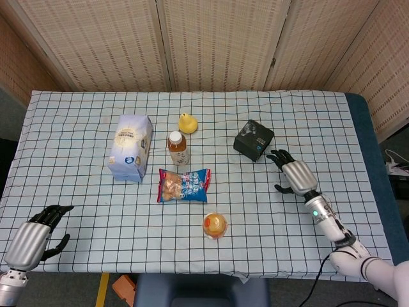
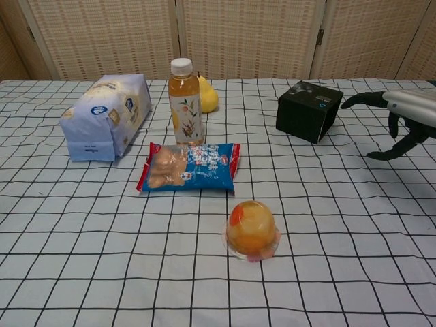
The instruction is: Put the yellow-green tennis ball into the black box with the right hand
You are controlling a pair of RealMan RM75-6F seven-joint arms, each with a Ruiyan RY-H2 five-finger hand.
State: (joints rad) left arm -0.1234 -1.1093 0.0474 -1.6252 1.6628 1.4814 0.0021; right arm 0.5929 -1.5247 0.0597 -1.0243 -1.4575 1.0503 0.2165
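Note:
The black box (image 1: pixel 254 140) (image 2: pixel 308 110) lies on its side on the checked cloth, right of centre. No tennis ball shows in either view; the box's opening faces right, toward my right hand. My right hand (image 1: pixel 294 174) (image 2: pixel 402 114) hovers just right of the box, a short gap away, fingers spread and holding nothing. My left hand (image 1: pixel 37 235) hovers above the near left corner of the table, fingers loosely curled and empty; the chest view does not show it.
Left of the box stand a tea bottle (image 1: pixel 177 148) (image 2: pixel 186 102) and a yellow pear (image 1: pixel 186 123). A blue-white bag (image 1: pixel 131 148), a snack packet (image 1: pixel 184 185) and a fruit jelly cup (image 1: pixel 215 224) (image 2: pixel 252 229) lie toward the middle and left.

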